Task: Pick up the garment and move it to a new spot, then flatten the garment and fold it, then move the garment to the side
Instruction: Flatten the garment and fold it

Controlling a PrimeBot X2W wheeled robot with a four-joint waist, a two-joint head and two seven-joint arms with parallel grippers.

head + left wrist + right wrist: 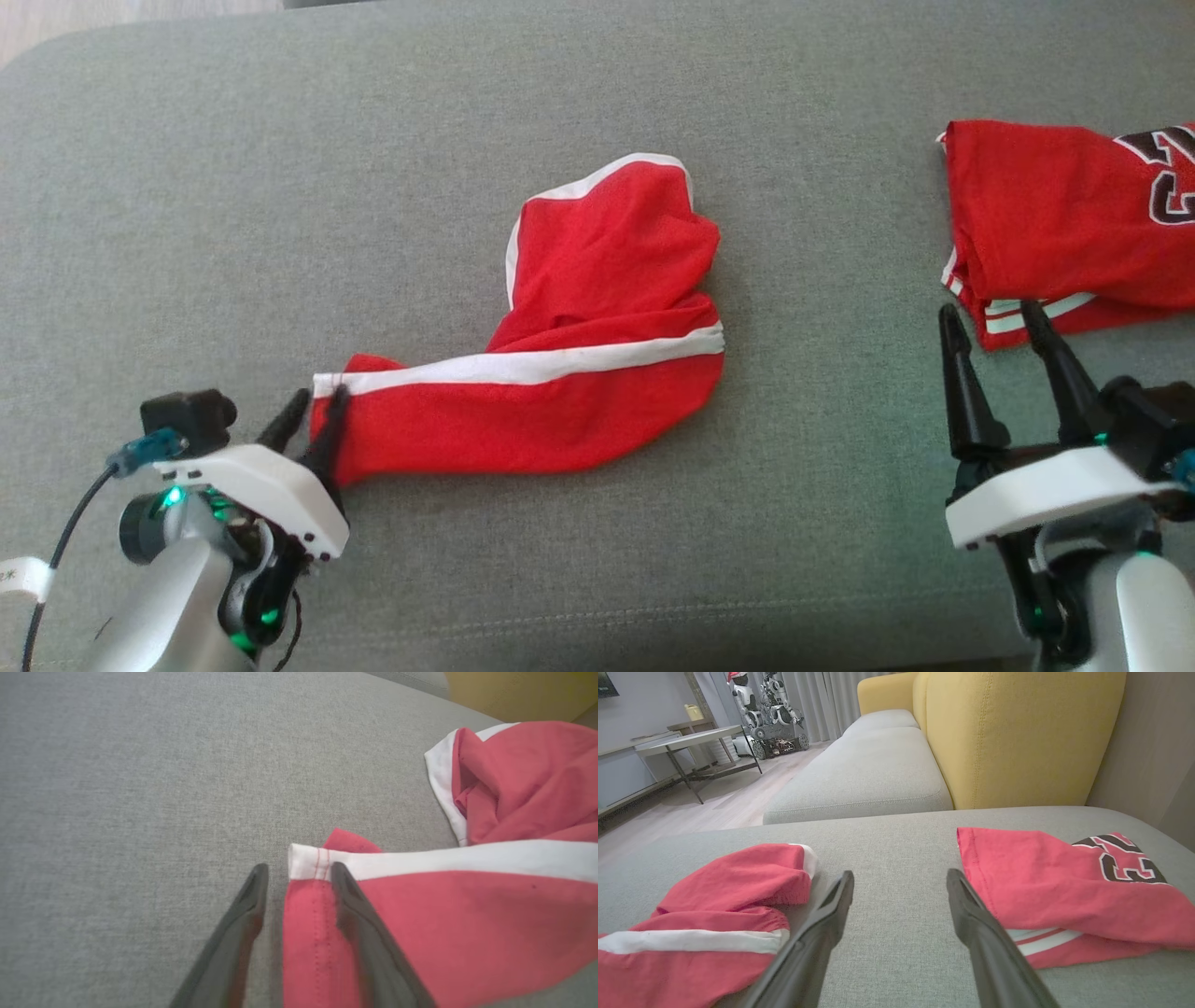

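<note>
Both left fingers (357, 919), spread, straddle one corner of the garment (560, 411); right fingers (962, 373) spread, well away.

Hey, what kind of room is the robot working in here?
Probably a living room, perhaps a lab mock-up: a yellow upholstered sofa back above grey fabric seat cushions, a grey-topped table on a wooden floor, and another robot by grey curtains.

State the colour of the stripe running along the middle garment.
White stripe on red garment; clearest in the head view.
</note>
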